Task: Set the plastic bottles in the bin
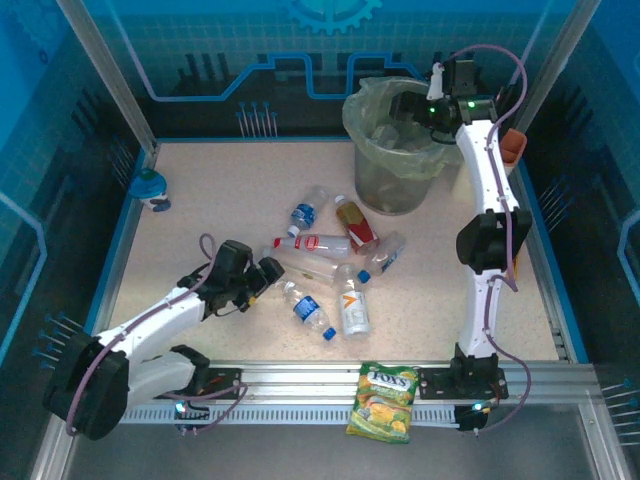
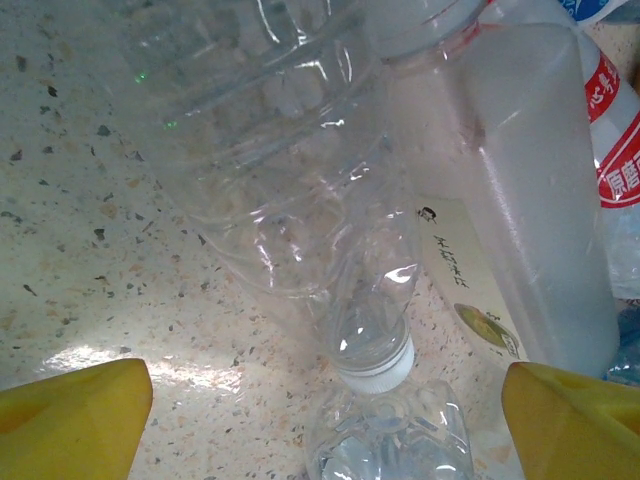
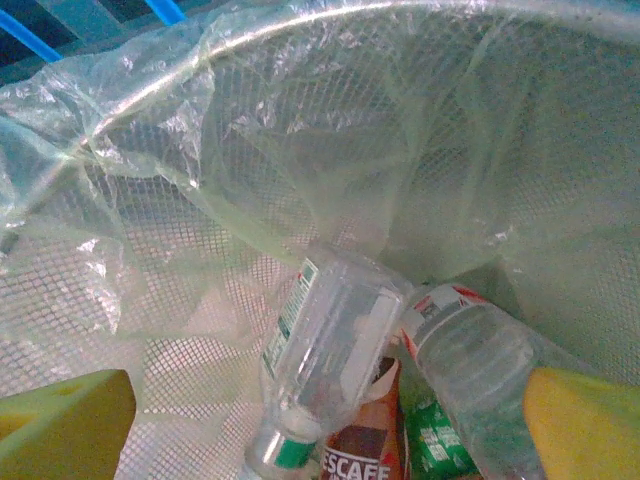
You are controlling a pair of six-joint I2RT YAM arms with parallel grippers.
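Top external view, right gripper (image 1: 437,100) spread wide and empty over the bin (image 1: 385,192), several bottles (image 3: 335,350) lying inside on its pale green liner (image 3: 250,150); left gripper (image 1: 272,274) released beside the scattered plastic bottles (image 1: 322,268), a clear bottle (image 2: 290,200) just ahead of it

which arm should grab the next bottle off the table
Left. The left gripper is open and low on the table, with a clear bottle just ahead of its fingers. The right gripper is open too, but up over the bin, away from the loose bottles.
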